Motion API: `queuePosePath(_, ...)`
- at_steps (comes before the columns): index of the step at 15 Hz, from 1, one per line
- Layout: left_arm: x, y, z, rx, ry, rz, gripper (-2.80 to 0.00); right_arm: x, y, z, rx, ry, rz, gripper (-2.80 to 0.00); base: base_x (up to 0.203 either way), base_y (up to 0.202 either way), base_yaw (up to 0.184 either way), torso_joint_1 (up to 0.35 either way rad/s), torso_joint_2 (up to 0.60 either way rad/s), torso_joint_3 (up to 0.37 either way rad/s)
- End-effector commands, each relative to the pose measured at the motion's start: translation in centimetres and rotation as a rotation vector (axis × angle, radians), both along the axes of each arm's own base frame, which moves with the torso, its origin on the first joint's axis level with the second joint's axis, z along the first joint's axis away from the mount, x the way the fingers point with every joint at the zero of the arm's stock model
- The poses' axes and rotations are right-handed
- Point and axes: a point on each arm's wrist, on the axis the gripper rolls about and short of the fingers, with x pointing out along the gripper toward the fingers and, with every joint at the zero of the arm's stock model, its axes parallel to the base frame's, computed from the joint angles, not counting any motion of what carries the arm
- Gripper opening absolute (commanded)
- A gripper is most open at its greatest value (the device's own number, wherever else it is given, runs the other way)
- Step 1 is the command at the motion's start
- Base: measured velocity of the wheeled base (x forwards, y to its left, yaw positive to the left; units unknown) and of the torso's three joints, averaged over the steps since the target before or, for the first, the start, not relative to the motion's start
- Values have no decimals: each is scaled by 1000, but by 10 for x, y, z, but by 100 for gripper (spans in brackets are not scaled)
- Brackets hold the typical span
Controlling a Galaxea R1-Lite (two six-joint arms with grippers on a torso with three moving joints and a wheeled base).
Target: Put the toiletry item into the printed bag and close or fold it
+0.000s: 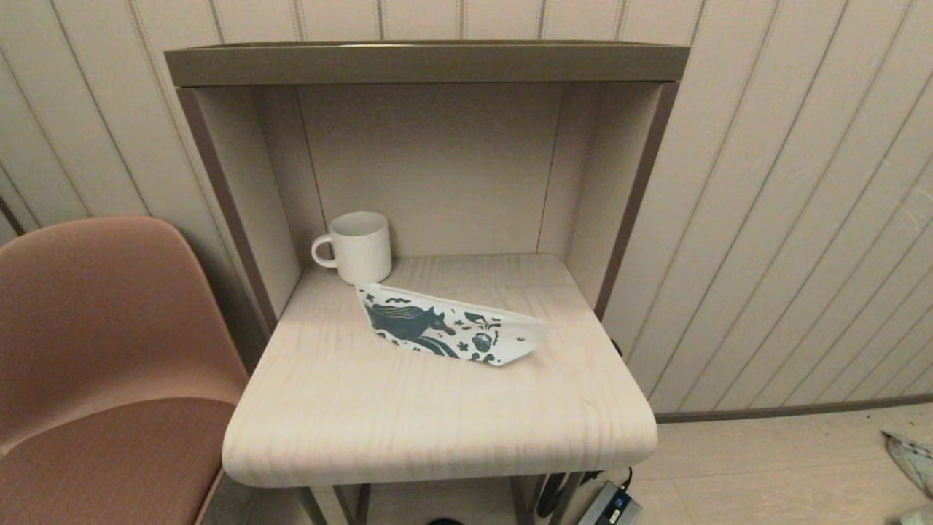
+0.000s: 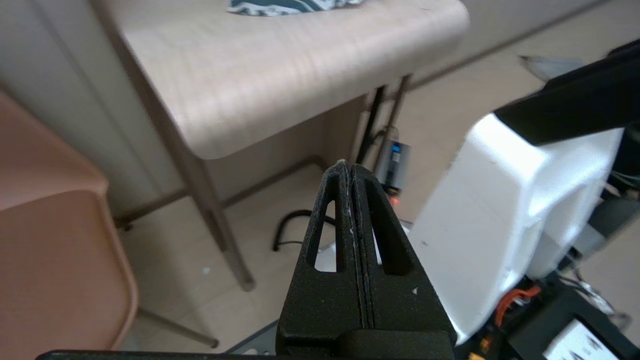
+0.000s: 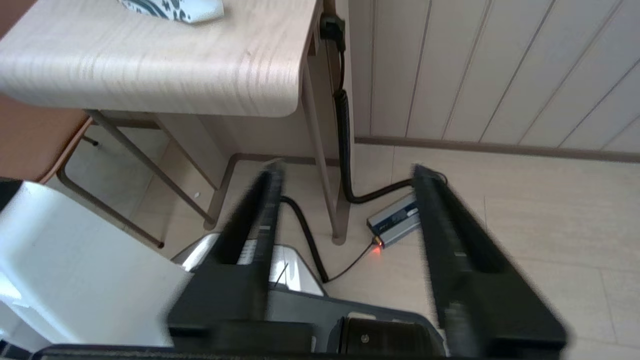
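Down below the desk edge I have my left gripper [image 2: 348, 167] pressed closed on nothing and my right gripper [image 3: 345, 172] spread wide and empty, while the printed bag [image 1: 450, 324] lies on the desk [image 1: 437, 423] by the mug [image 1: 358, 246], light, limp and likely best pinched at its zipper edge.

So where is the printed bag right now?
In the head view the bag lies near the middle of the tabletop, just in front and to the right of the white mug, with neither gripper near it.

Black triangular end effector [image 2: 350, 167] fingers, white casing [image 2: 500, 210]
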Motion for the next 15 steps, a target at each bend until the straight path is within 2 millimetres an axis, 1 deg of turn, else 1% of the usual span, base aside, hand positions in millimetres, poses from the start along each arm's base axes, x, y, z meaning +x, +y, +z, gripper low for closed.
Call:
queuePosePath(1, 10, 7, 6, -14, 49, -68, -280, 3, 0, -1, 0, 24, 3, -280, 0, 0, 0, 0, 0, 0)
queuePosePath(3, 14, 10, 8, -16, 60, -74, -280, 3, 0, -4, 0, 25, 5, -280, 0, 0, 0, 0, 0, 0)
queuePosePath(7, -6, 9, -17, 1, 6, -19, -280, 1, -1, -9, -2, 20, 12, -280, 0, 0, 0, 0, 0, 0)
queuePosePath(9, -8, 11, -29, 19, 2, 31, -280, 1, -1, -17, -5, 34, 12, -280, 0, 0, 0, 0, 0, 0)
queuePosePath(10, -9, 12, -36, 30, -4, 56, -280, 3, -1, -25, -5, 54, 9, -280, 0, 0, 0, 0, 0, 0)
queuePosePath(11, -11, 13, -43, 43, -12, 92, -280, 4, -1, -28, -4, 68, 6, -280, 0, 0, 0, 0, 0, 0)
queuePosePath(12, -12, 15, -53, 60, -36, 142, -280, 5, -1, -30, -4, 78, 5, -280, 0, 0, 0, 0, 0, 0)
queuePosePath(13, -10, 16, -68, 79, -68, 208, -280, 8, -1, -35, -7, 93, 2, -280, 0, 0, 0, 0, 0, 0)
queuePosePath(14, -3, 19, -81, 99, -74, 296, -280, 11, 0, -38, -13, 93, -28, -280, 0, 0, 0, 0, 0, 0)
queuePosePath(15, 6, 21, -92, 112, -53, 410, -280, 10, 4, -41, -25, 65, -82, -280, 0, 0, 0, 0, 0, 0)
